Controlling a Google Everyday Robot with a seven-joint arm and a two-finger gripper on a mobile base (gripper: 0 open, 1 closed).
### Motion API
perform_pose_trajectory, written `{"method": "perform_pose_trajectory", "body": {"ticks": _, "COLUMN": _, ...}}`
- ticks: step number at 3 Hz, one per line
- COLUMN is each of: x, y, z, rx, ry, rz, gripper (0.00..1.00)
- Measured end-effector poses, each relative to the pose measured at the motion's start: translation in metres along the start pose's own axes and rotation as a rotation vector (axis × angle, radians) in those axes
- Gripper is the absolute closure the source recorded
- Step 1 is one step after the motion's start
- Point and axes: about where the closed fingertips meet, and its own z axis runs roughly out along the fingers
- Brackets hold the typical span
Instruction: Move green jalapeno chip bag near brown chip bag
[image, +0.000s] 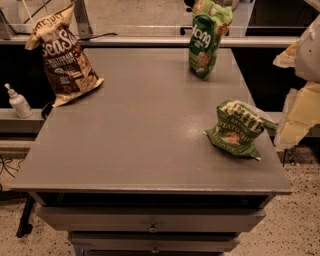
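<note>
Camera view — I'm seeing gripper (299, 112) hanging at right edge of frame, just off table's right rim; how wide it stands, or any hold, I cannot tell. I'm watching green jalapeno chip bag (236, 129) lying crumpled on gray table (140, 135) by front right edge, just beside gripper — contact unclear. Far off, brown chip bag (62, 60) is leaning at back left corner. At back right, tall green bag (205, 42) is standing. Left of table, white pump bottle (17, 102) is sitting on ledge.
</note>
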Motion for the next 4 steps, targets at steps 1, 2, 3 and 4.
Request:
{"method": "perform_pose_trajectory", "body": {"ticks": 1, "x": 0.0, "y": 0.0, "z": 0.0, "rx": 0.0, "ry": 0.0, "rz": 0.0, "gripper": 0.0}}
{"method": "perform_pose_trajectory", "body": {"ticks": 2, "x": 0.001, "y": 0.0, "z": 0.0, "rx": 0.003, "ry": -0.01, "rz": 0.011, "gripper": 0.0}}
{"method": "perform_pose_trajectory", "body": {"ticks": 3, "x": 0.011, "y": 0.0, "z": 0.01, "rx": -0.01, "ry": -0.081, "rz": 0.069, "gripper": 0.0}}
{"method": "perform_pose_trajectory", "body": {"ticks": 4, "x": 0.017, "y": -0.004, "z": 0.029, "rx": -0.037, "ry": -0.191, "rz": 0.13, "gripper": 0.0}}
